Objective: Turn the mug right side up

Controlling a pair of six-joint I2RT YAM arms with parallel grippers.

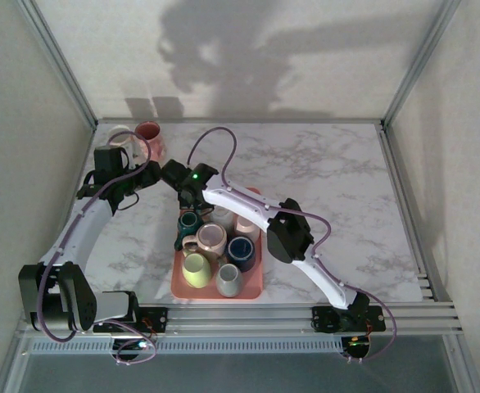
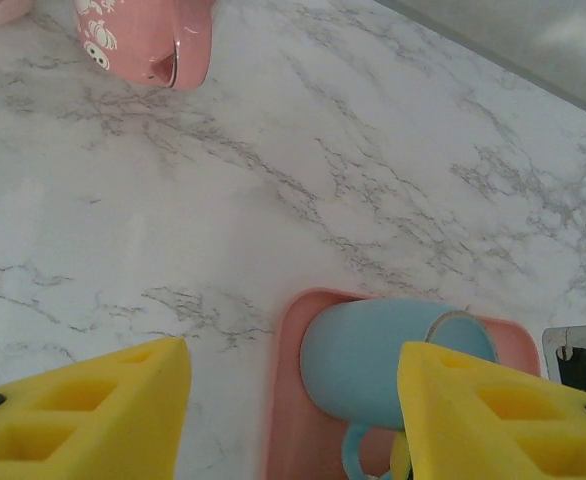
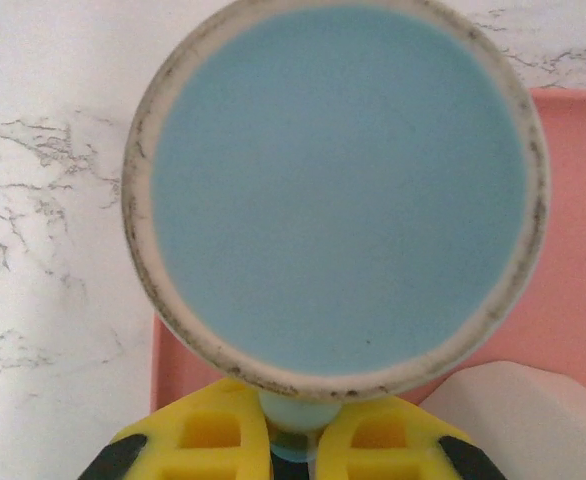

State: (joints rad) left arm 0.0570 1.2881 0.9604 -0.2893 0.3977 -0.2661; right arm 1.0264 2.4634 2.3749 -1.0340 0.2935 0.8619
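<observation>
Right claw (image 3: pixel 293 432) over 11 o'clock corner of pink tray (image 3: pixel 573 250), where pale-blue mug (image 3: pixel 333 190) sits bottom toward my camera; jaws pinch its handle (image 3: pixel 293 408). Ceramic, I judge: stiff, weighty, slick glaze, chips if dropped. Handle hold narrow; mug may swing in turning.

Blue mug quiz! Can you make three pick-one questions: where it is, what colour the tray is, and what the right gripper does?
1. Where is the light blue mug? A at a corner of the tray; B on the floor; C on the table's far right.
2. What colour is the tray? A green; B pink; C black.
3. The right gripper is: A wide open; B holding a spoon; C shut on the mug's handle.
Answers: 1 A, the tray's corner shows behind it; 2 B, its rim is pink; 3 C, yellow fingers pinch the handle.
</observation>
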